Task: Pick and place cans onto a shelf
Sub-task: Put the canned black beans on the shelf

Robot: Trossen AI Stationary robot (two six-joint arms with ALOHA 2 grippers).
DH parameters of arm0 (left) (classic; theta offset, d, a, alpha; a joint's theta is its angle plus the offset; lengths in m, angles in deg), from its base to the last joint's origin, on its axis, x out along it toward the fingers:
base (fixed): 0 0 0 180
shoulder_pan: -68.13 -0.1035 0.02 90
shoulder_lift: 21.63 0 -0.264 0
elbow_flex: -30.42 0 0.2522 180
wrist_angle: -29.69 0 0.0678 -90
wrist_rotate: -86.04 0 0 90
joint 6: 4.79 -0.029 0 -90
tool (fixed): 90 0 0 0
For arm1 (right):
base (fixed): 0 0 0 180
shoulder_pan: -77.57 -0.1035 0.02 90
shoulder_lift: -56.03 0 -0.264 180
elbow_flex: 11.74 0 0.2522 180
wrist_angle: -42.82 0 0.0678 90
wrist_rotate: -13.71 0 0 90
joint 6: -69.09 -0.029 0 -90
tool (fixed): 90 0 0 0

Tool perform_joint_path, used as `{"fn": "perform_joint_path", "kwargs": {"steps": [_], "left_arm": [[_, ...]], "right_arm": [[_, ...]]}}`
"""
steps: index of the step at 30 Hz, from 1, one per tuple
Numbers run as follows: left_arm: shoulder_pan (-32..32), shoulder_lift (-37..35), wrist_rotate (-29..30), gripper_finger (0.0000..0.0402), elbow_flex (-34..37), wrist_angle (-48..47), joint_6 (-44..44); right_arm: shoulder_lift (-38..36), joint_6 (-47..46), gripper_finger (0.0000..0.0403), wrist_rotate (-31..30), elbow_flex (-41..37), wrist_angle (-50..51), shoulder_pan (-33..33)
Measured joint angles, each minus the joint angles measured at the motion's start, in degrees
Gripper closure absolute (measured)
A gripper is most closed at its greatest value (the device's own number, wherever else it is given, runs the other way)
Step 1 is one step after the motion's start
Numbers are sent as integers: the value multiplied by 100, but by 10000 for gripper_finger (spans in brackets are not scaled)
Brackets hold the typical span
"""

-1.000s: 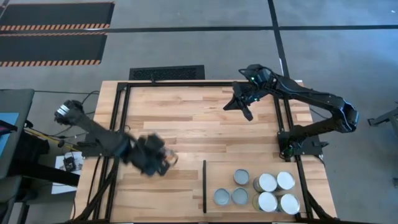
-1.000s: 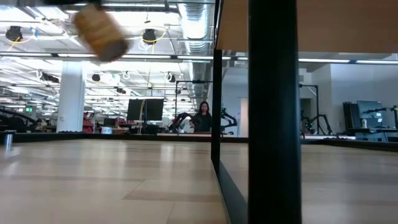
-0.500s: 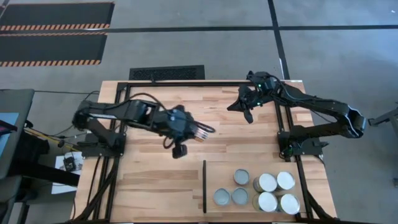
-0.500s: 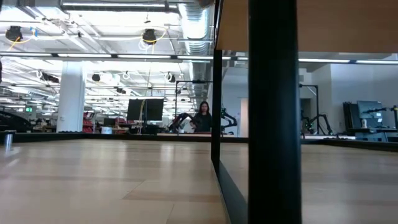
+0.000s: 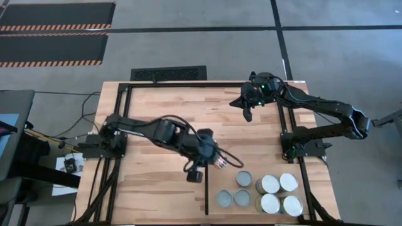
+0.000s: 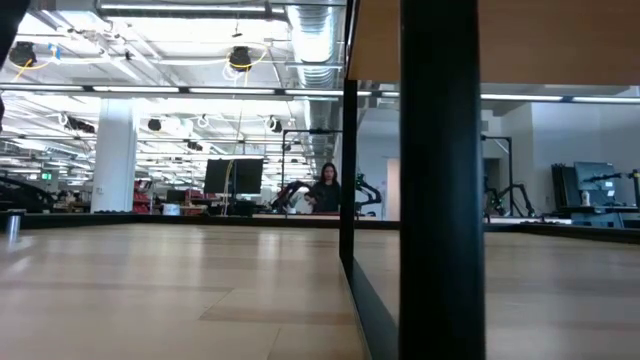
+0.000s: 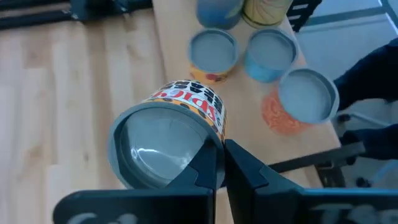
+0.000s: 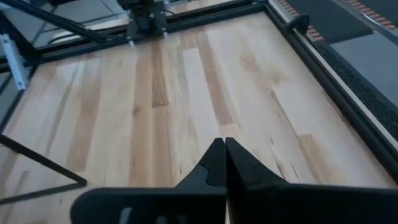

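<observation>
My left gripper is shut on a can with an orange printed label, above the far end of the black divider that edges the shelf. Several cans with silver or white tops stand upright on the shelf, among them one at its far left and one at its near right. Some of them show in the left wrist view. My right gripper is shut and empty above the table's far right part. My left gripper pinches the can at the rim of its silver end. One finger lies over the end face and the other outside the labelled wall. The can is tilted, silver end toward the wrist camera, and looks clear of the table.
Black frame rails run along the table's left, far and right sides. A thick black post fills the middle of the low view. There is bare wood left of the divider. A person stands far off in the room.
My left gripper has carried the can from the table's near left toward the right edge. It swung first toward the far side, then back toward the near side, and ended above the far end of the divider. The can has left the low view.
</observation>
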Motion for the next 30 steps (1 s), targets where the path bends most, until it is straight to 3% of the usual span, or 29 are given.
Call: {"fn": "perform_joint_path", "kwargs": {"steps": [13, 23, 30], "left_arm": [[368, 1085, 218, 399, -434, 464, 1229], [420, 1203, 322, 396, -438, 194, 1608], [422, 1203, 187, 359, -438, 145, 1572]], "right_arm": [[0, -94, 398, -56, 0, 173, -2], [2, 15, 396, -54, 0, 237, -114], [2, 13, 395, -54, 0, 235, -117]]}}
